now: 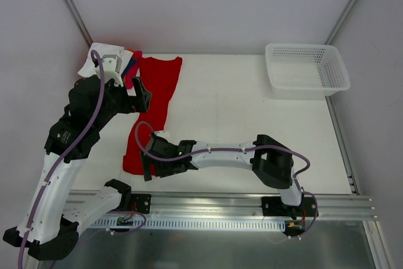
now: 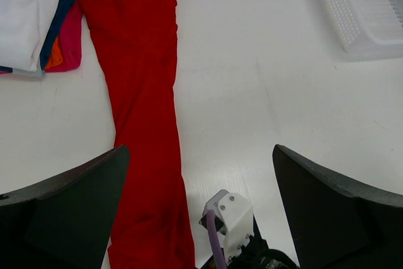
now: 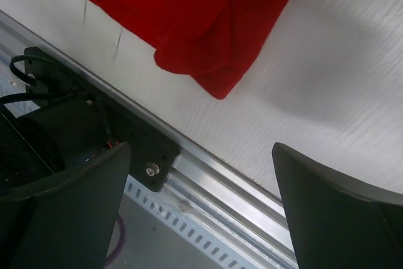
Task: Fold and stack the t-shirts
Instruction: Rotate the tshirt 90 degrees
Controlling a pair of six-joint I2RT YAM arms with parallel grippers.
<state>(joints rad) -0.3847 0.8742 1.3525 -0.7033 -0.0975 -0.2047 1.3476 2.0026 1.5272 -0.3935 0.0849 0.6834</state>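
A bright red t-shirt [image 1: 154,102] lies on the white table as a long narrow strip, running from the back left toward the near edge. A stack of folded shirts [image 2: 28,20], white on top with blue, orange and pink-red edges showing, sits beside its far end. My left gripper [image 1: 142,92] hovers open above the strip's upper half; in the left wrist view the red t-shirt [image 2: 141,111] lies below the left finger [image 2: 63,209]. My right gripper [image 1: 147,163] is open and empty over the strip's near end [image 3: 201,23], short of the table's edge.
A white mesh basket [image 1: 306,69] stands at the back right corner. An aluminium rail [image 1: 220,203] runs along the near edge, with a black bracket [image 3: 148,155] near my right gripper. The right arm's wrist [image 2: 233,222] lies across the table beside the shirt.
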